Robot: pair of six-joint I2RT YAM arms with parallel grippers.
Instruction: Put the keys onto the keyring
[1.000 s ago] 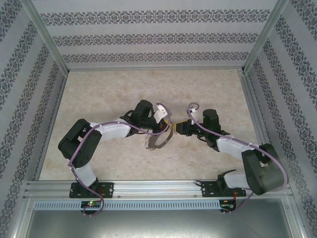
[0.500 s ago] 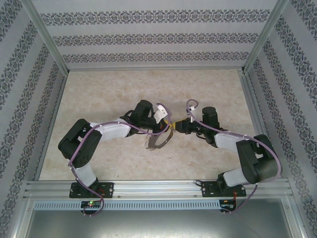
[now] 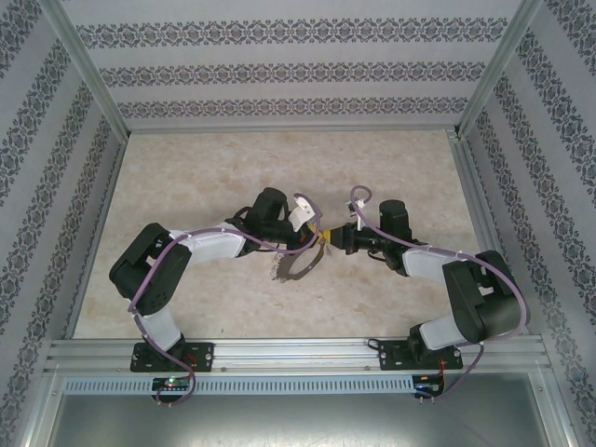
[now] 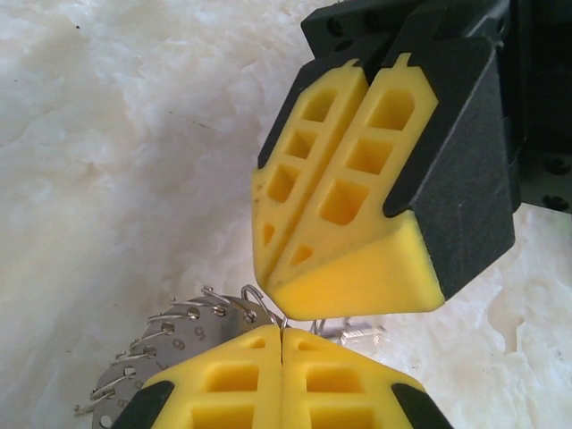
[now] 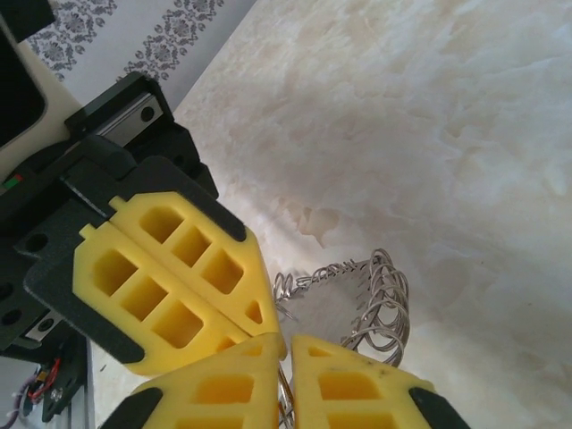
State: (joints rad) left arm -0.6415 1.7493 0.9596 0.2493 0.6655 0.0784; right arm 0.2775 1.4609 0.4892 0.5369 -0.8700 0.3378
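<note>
In the left wrist view, the keyring (image 4: 165, 344) at seven o'clock is half hidden behind the left gripper (image 4: 281, 344), whose fingers the bottom edge cuts off. A silvery scrap (image 4: 353, 332) at three o'clock from its tips is too blurred to name. From above, the spot where it meets the right gripper (image 3: 333, 238) is too small to read.

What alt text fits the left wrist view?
Two yellow ribbed tools, both shut, nearly meet tip to tip over a white marbled table: left tool at bottom, right tool from upper right. A dark-grey hoop fringed with silvery loops shows lower left.
</note>
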